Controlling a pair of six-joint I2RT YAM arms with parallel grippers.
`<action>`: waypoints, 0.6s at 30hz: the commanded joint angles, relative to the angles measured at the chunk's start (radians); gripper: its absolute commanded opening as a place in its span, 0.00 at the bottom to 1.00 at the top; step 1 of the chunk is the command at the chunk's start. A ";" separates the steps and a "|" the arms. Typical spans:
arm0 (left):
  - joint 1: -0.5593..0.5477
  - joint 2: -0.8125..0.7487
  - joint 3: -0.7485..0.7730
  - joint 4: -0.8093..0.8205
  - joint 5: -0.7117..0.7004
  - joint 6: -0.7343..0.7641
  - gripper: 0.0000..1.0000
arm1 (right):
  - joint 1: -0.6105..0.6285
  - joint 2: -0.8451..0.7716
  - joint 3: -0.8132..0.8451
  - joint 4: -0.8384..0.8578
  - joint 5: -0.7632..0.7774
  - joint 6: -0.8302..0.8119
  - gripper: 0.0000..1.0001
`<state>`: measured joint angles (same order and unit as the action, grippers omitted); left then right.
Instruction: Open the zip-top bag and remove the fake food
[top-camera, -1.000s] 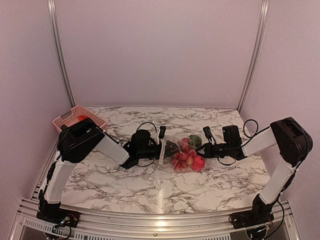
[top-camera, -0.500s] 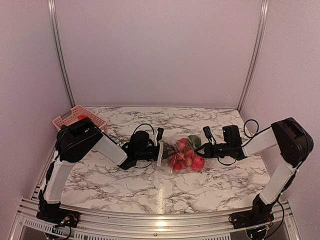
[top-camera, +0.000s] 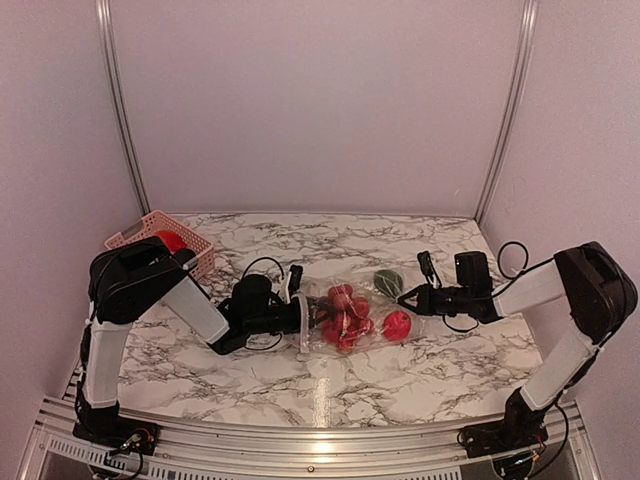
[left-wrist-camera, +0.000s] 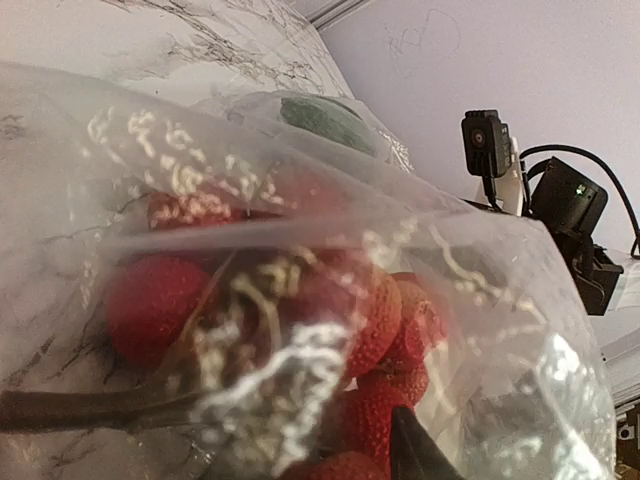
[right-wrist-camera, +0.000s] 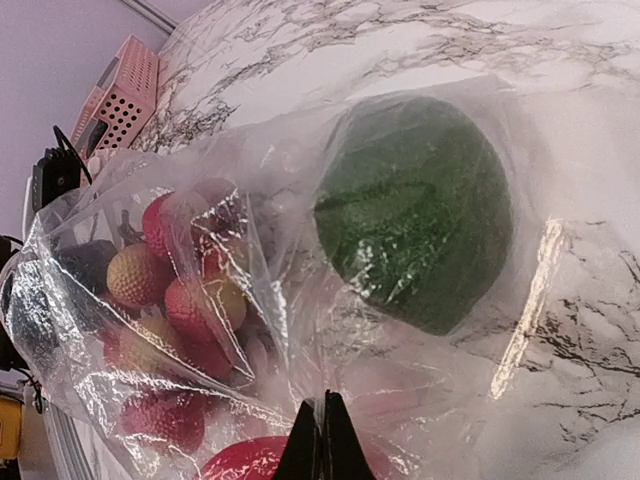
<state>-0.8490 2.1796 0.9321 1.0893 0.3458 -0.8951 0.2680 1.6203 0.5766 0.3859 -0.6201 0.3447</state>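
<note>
Bag: clear floppy plastic zip-top bag (top-camera: 370, 305), crinkled and glossy, stretched lengthwise left to right over the middle of the marbled tabletop (top-camera: 250, 370).
Zip edge: whitish zip strip (top-camera: 303, 322) across the bag's left end; open or sealed cannot be told.
Main cluster: fake food (top-camera: 343, 312) of small rounded toy fruits, bunched in the bag's left half, mostly red strawberry-like pieces with a few yellowish-orange ones.
Red piece: round red fruit (top-camera: 397, 325) at the right end, apart from the cluster.
Green piece: dark green rounded fruit (right-wrist-camera: 415, 210), under a plastic layer at the far right corner.

Tips of left gripper (top-camera: 299, 313) out of sight behind zip-top bag (top-camera: 360, 300) edge.
</note>
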 joint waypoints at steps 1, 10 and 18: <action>0.003 -0.082 -0.103 0.152 -0.016 -0.030 0.00 | -0.019 -0.015 -0.007 0.002 0.066 0.025 0.00; 0.002 -0.265 -0.283 0.164 -0.091 0.021 0.00 | -0.025 -0.013 -0.004 -0.026 0.119 0.034 0.00; 0.001 -0.479 -0.379 0.028 -0.189 0.107 0.00 | -0.035 -0.018 -0.009 -0.035 0.136 0.037 0.00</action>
<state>-0.8490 1.8015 0.5884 1.1767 0.2192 -0.8566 0.2481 1.6199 0.5724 0.3794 -0.5236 0.3710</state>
